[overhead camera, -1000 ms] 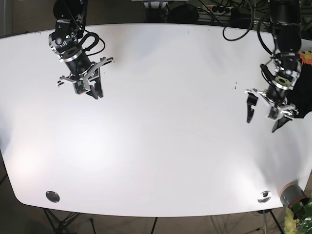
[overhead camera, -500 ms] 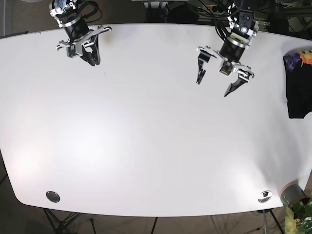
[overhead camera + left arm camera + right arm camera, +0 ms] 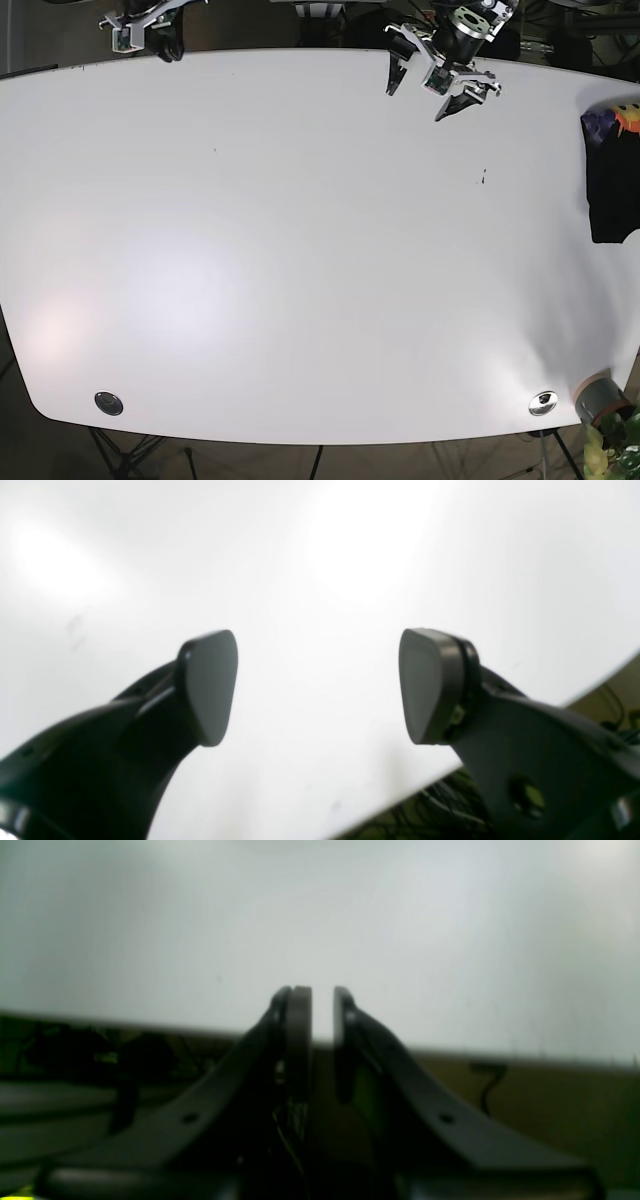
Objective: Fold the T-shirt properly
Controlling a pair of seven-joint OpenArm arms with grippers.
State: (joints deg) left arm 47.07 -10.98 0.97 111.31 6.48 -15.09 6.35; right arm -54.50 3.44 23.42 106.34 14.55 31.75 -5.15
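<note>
The T-shirt (image 3: 610,185) is a black folded bundle with a coloured print, lying at the table's right edge; neither wrist view shows it. My left gripper (image 3: 418,98) hangs over the far table edge right of the middle, well apart from the shirt. Its jaws are wide open and empty in the left wrist view (image 3: 317,685), above bare white table (image 3: 320,555). My right gripper (image 3: 168,48) is at the far left corner. In the right wrist view (image 3: 322,1040) its fingers stand nearly together with only a thin gap and hold nothing.
The white table (image 3: 320,260) has round metal fittings at the near left (image 3: 108,403) and near right (image 3: 542,403). A grey pot with a plant (image 3: 600,400) stands off the near right corner. A small dark mark (image 3: 483,178) is on the table. Cables lie beyond the far edge.
Both arms have drawn back to the table's far edge. The left arm moved from beside the shirt at the right to the far middle, still open. The right arm moved up to the far left corner.
</note>
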